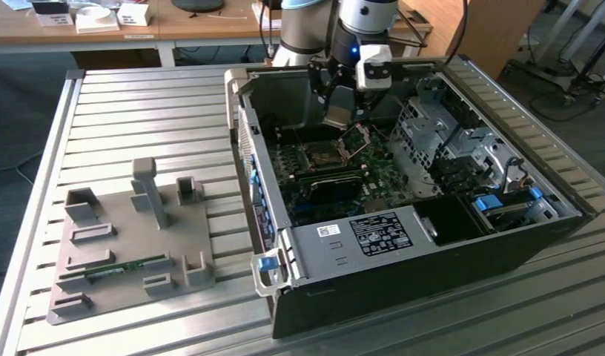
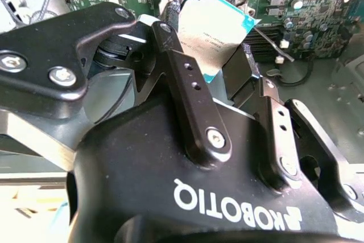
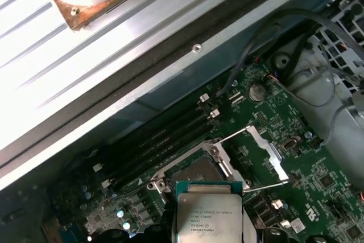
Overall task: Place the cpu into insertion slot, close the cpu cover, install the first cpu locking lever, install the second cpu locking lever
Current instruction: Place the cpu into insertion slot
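The hand (image 2: 210, 55) is clamped on two opposite edges of the cpu (image 3: 209, 215). It holds the chip inside the open black computer case (image 1: 431, 280), just above the insertion slot (image 3: 192, 170) on the green motherboard (image 1: 382, 174). The cpu cover (image 3: 267, 153) stands swung up beside the slot. Long memory slots (image 3: 162, 140) run alongside. A grey fixture block (image 1: 134, 252) sits on the bench (image 1: 134, 111), well apart.

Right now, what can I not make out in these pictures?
The insertion slot: in the first wrist view the cpu partly covers it; in the exterior view its contacts are too small.
The cpu: the picture's edge cuts it off in the first wrist view; the gripper hides its held end in the second wrist view.
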You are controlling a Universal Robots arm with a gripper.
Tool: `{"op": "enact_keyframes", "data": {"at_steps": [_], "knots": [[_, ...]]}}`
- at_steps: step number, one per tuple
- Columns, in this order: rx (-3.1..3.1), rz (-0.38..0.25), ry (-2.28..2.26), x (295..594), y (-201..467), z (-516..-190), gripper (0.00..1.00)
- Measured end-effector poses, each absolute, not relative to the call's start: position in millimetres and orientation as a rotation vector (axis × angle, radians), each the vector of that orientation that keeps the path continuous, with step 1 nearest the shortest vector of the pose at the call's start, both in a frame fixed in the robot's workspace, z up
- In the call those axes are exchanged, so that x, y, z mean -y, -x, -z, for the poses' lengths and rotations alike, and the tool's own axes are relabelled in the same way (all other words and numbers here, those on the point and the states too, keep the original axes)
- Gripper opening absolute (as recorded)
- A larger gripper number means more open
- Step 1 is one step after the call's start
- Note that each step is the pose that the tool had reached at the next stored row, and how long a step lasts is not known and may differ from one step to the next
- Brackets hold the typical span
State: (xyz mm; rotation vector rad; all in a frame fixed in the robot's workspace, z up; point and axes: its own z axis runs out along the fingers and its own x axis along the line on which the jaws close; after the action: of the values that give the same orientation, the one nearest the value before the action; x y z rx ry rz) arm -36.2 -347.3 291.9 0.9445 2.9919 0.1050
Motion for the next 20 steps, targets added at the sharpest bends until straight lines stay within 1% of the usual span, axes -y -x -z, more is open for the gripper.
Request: {"op": "enact_keyframes", "data": {"at_steps": [20], "knots": [[-2.926, -0.104, -1.121, 347.4, 36.2, -291.8, 0.54]]}}
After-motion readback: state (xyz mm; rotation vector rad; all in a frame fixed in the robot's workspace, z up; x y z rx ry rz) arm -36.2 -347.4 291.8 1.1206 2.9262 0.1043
